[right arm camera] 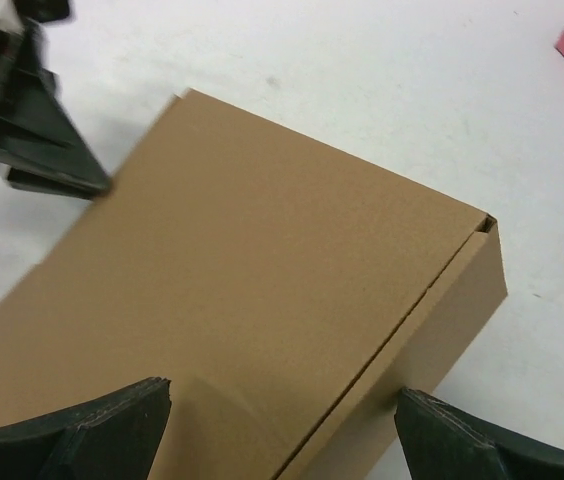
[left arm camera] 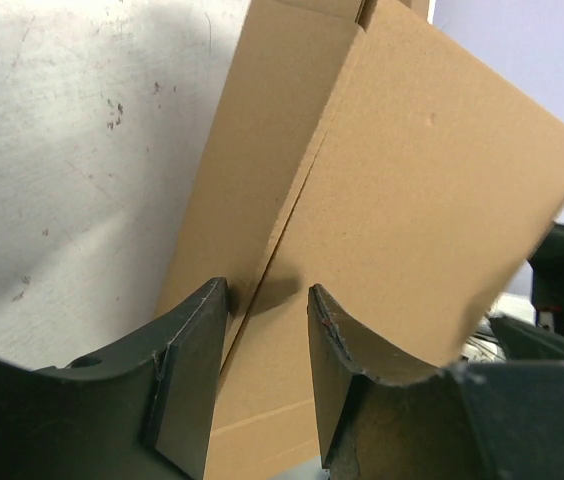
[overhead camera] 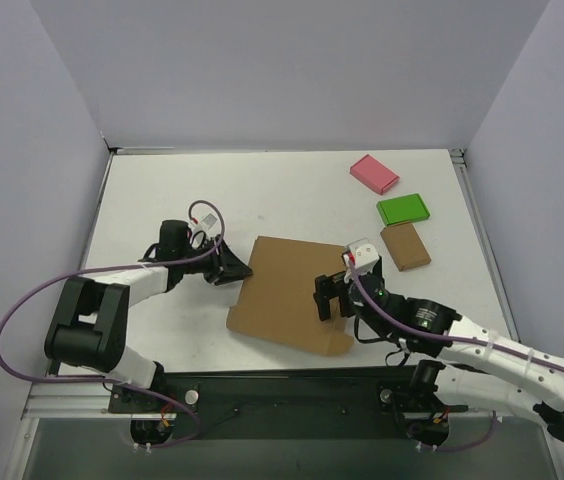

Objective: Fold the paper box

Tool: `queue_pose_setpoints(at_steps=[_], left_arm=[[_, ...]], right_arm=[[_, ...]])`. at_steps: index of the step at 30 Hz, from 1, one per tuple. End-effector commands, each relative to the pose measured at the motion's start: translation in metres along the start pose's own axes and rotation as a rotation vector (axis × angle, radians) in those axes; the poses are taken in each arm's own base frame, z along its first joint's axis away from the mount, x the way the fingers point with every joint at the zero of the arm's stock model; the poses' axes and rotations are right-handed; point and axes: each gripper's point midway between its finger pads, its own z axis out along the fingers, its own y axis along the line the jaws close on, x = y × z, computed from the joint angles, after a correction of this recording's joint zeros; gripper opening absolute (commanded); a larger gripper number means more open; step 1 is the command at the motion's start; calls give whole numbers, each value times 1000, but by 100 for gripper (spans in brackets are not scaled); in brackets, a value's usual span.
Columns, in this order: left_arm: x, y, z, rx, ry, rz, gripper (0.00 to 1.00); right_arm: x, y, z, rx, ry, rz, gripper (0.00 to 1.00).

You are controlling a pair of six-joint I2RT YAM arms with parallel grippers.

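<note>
Brown corrugated paper box point(overhead camera: 287, 290) lies not fully folded, front flap still sticking out, at mid-frame on the white table point(overhead camera: 162, 195). Left gripper point(overhead camera: 236, 270): narrow gap, box's left edge seam runs between its fingers point(left arm camera: 190, 340); clamped or not, can't tell. Right gripper point(overhead camera: 330, 297): jaws spread wide, straddling the box's right side, gripping nothing. Both arms reach in low from opposite sides.
</note>
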Motion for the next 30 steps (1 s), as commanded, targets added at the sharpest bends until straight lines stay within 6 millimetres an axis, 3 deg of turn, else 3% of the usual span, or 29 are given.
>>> queue_pose_setpoints(at_steps=[1,7,11,13,20,24,27,30], left_arm=[[2,-29,-10,67,27,59,47],[2,-37,-17,78,5,92,47],[3,-35,-17,83,-3,89,47],[5,-36,-16,94,-2,96,46],[7,-39,-17,131,-6,134,44],[6,-27,-17,68,-13,154,45],[1,-17,-18,-8,-25,209,56],[-5,-18,-19,-22,-45,243,73]], right_arm=[[19,-13,13,94,47,-66,99],[33,-9,16,58,50,60,96],[58,-24,27,74,110,196,90],[73,-20,30,29,126,257,87],[85,-26,33,31,126,292,84],[93,-40,32,107,163,349,97],[97,-52,28,147,188,403,100],[99,-58,25,146,197,463,100]])
